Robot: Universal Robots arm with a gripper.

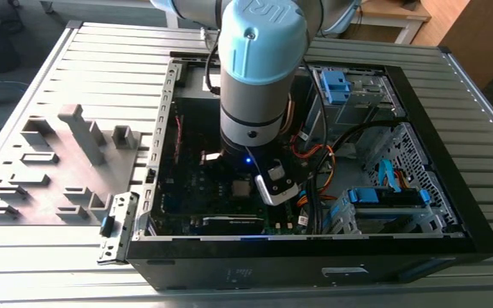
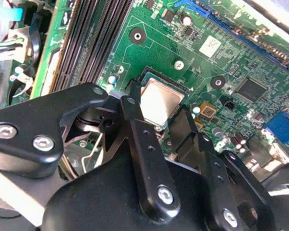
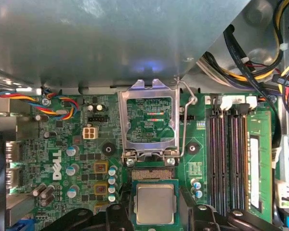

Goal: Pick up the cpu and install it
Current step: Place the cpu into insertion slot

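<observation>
Big black open computer case on ribbed grey tabletop, green motherboard inside. Silver retention frame flipped up, not clamped yet. Black two-fingered hand closed on small silver-topped square cpu, apparently already sitting in socket.

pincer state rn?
Pincer: closed, fingers either side of the cpu, which sits in the socket; clamped on it.
</observation>
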